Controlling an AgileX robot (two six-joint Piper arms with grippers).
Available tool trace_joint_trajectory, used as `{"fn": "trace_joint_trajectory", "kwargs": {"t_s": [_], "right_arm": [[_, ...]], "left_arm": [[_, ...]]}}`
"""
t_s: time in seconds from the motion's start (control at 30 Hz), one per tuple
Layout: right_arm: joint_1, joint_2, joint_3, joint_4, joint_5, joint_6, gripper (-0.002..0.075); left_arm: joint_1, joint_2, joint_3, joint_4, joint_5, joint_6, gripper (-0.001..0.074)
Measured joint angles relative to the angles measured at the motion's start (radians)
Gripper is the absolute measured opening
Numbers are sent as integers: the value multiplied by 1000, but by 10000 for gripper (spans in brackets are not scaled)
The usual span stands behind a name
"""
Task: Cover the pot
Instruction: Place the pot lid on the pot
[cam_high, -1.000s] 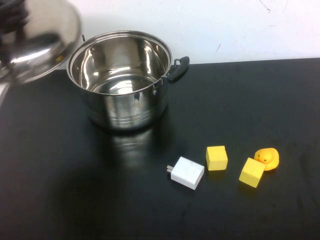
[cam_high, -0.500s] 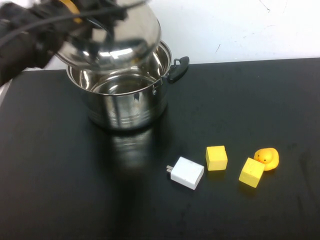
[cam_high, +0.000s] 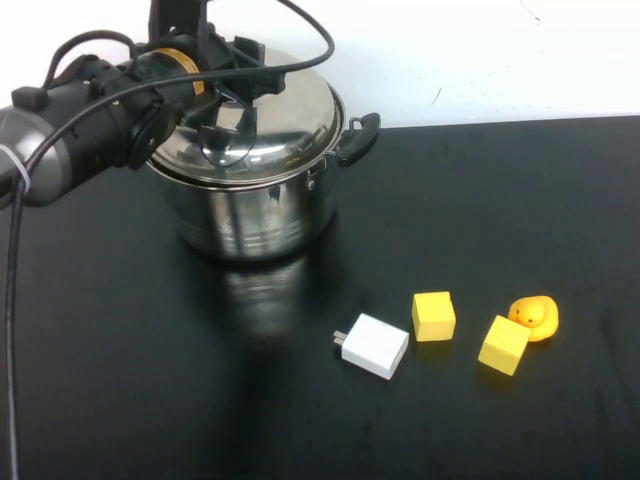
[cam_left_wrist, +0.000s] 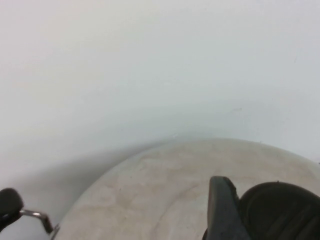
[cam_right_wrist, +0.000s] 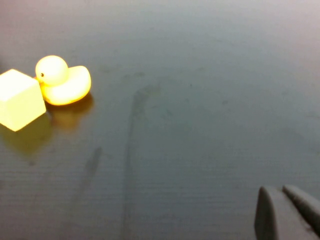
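Note:
The steel pot stands at the back left of the black table, with one black side handle showing. The domed steel lid lies over the pot's mouth. My left gripper is above the lid's middle, shut on the lid's black knob. In the left wrist view one finger presses against the knob, with the lid's dome below it. My right gripper is out of the high view. It is shut and empty, low over bare table.
A white charger, two yellow cubes and a yellow rubber duck lie at the front right. The duck and one cube show in the right wrist view. A white wall backs the table.
My left arm carried the lid from the far left over to the right and down onto the pot's mouth. The small objects have not moved.

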Motion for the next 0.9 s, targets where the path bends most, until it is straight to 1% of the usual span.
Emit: {"fn": "trace_joint_trajectory", "kwargs": {"t_s": [0.33, 0.53, 0.9], "right_arm": [[0, 0, 0, 0, 0, 0, -2], [0, 0, 0, 0, 0, 0, -2], [0, 0, 0, 0, 0, 0, -2]], "left_arm": [[0, 0, 0, 2, -6, -39, 328], [0, 0, 0, 4, 23, -79, 328], [0, 24, -9, 4, 7, -81, 328]]}}
